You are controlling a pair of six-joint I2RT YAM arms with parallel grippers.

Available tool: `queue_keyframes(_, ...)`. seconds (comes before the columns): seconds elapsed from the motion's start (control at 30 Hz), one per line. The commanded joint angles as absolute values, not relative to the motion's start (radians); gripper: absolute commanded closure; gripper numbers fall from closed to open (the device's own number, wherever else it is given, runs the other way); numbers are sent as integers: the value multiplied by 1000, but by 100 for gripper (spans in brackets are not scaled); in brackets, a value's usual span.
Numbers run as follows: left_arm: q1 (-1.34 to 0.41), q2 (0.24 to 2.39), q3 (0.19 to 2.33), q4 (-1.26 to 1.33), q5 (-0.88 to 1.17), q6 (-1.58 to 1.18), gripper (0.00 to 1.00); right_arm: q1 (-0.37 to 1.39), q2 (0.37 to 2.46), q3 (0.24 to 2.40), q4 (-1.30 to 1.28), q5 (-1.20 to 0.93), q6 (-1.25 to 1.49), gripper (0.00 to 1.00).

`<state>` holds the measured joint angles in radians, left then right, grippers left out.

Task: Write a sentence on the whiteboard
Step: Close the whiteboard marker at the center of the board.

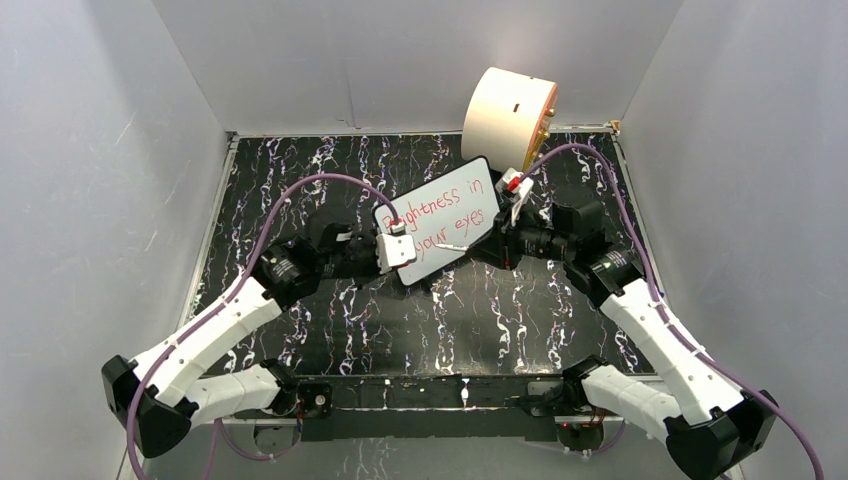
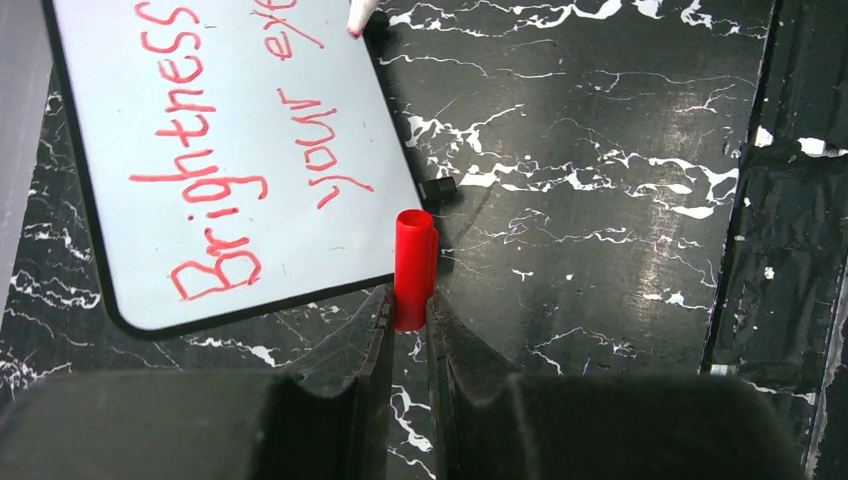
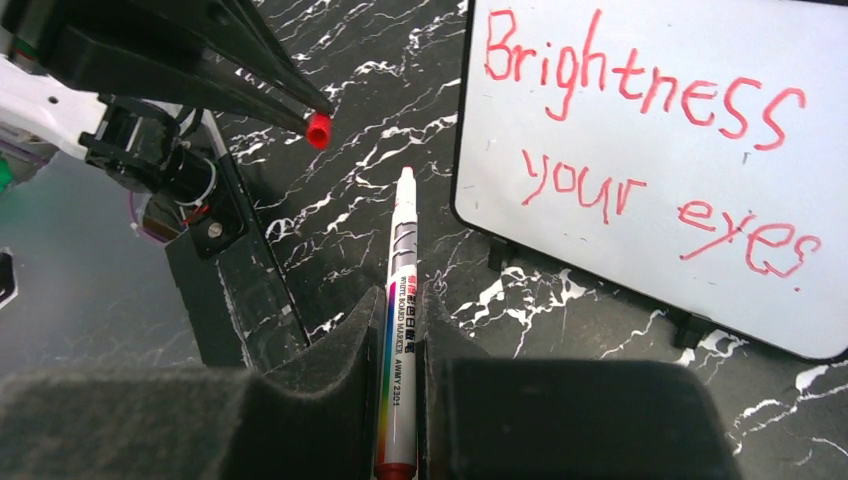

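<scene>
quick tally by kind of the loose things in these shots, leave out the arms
whiteboard: 1
marker: 1
red marker cap: 1
cream cylinder: 1
total: 4

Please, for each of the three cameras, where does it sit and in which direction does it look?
Top external: above and behind the arm bases, looking down on the table; left arm and right arm show, the whiteboard between them.
Left wrist: looks along the left gripper, shut on a red cap, to the whiteboard's corner.
Right wrist: looks along the right gripper, shut on the marker, toward the whiteboard.
Shared: both wrist views show the sentence, and each shows the other's held thing.
</scene>
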<state>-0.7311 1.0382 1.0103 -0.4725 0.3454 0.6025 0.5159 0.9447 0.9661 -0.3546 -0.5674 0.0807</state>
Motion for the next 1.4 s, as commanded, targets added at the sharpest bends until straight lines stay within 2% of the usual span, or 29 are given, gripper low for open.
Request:
queue_keyframes(0.0, -762, 1068, 1058, -461, 326, 623, 100, 513, 960, 1018, -290, -660, 86, 100)
queue_keyframes(0.4, -797, 1129, 1082, -447, 298, 630, 100, 527, 1000, 1018, -314, -759, 54, 100)
queue_keyframes(1.37, -826, 1144, 1103, -446, 298, 611, 100, 562, 1043, 1025, -325, -736, 40, 100)
